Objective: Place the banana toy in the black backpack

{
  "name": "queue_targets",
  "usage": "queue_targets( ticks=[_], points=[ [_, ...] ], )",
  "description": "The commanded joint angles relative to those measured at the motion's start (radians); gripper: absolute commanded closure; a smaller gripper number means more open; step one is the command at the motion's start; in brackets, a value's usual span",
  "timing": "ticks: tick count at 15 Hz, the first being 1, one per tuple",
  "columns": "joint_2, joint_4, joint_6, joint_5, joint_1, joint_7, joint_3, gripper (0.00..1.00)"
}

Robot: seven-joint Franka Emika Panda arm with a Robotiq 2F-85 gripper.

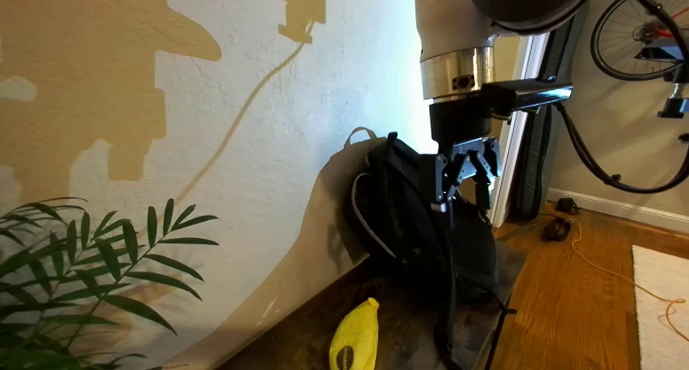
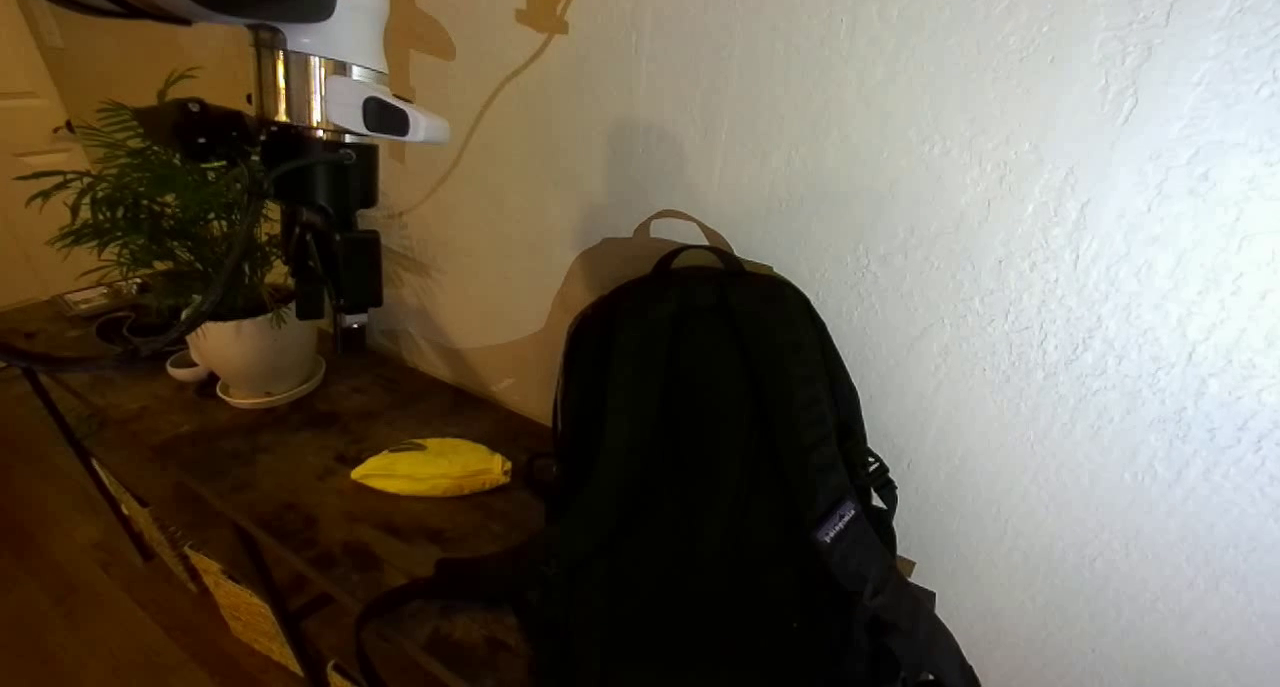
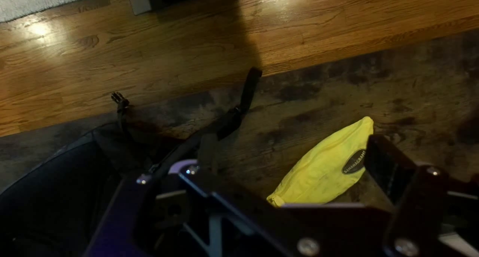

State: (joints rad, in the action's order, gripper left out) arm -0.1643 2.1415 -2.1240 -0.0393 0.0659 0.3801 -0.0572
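The banana toy (image 1: 355, 337) is a yellow, soft-looking pouch with a dark oval label. It lies on the dark wooden tabletop close to the black backpack (image 2: 690, 447), as an exterior view shows (image 2: 435, 467). Propped against the wall, the backpack stands with its loop handle up; whether its top is unzipped I cannot tell. My gripper (image 1: 464, 204) hangs above the table, pointing down, its jaws wide apart with nothing held. In the wrist view the banana toy (image 3: 318, 167) appears below and between the fingers (image 3: 389, 169), the right one overlapping its edge in the picture.
A textured wall (image 2: 1000, 267) runs along the table's back. Beyond the banana toy stands a potted plant in a white pot (image 2: 260, 357). A backpack strap (image 3: 250, 90) trails toward the table's front edge, with wooden floor (image 3: 168, 58) below.
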Motion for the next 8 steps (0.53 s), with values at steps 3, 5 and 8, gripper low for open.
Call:
queue_targets(
  ticks=[3, 5, 8],
  points=[
    [-0.003, -0.007, 0.003, -0.002, 0.007, -0.001, 0.009, 0.00],
    [-0.003, -0.009, 0.003, -0.002, 0.007, -0.001, 0.008, 0.00],
    [-0.015, -0.006, -0.026, -0.015, 0.007, 0.022, 0.010, 0.00]
  ],
)
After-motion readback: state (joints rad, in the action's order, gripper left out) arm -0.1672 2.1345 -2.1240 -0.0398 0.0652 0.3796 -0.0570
